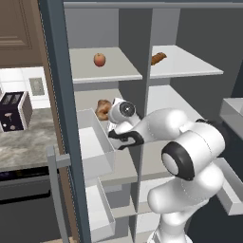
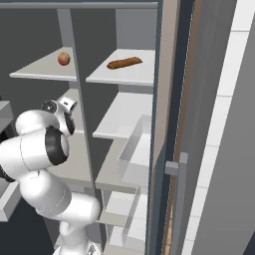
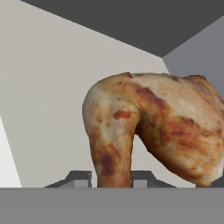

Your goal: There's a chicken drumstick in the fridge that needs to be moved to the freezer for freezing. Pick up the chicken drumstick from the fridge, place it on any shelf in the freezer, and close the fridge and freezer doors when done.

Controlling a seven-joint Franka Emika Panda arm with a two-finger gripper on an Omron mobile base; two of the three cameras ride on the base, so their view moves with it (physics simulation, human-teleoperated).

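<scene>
One arm bent, reaching into fridge (image 1: 107, 76); gripper (image 3: 111, 177) clenched on chicken drumstick (image 3: 148, 129) above shelf.

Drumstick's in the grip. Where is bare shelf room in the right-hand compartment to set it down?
The middle shelf, right of the divider, is bare. The top shelf is free right of the brown stick food. Crowded: the left compartment, where the gripper holds the chicken drumstick.

Base views flank the arm, sharing open shelves (image 1: 107, 76) (opposite sides), hand view close.
</scene>
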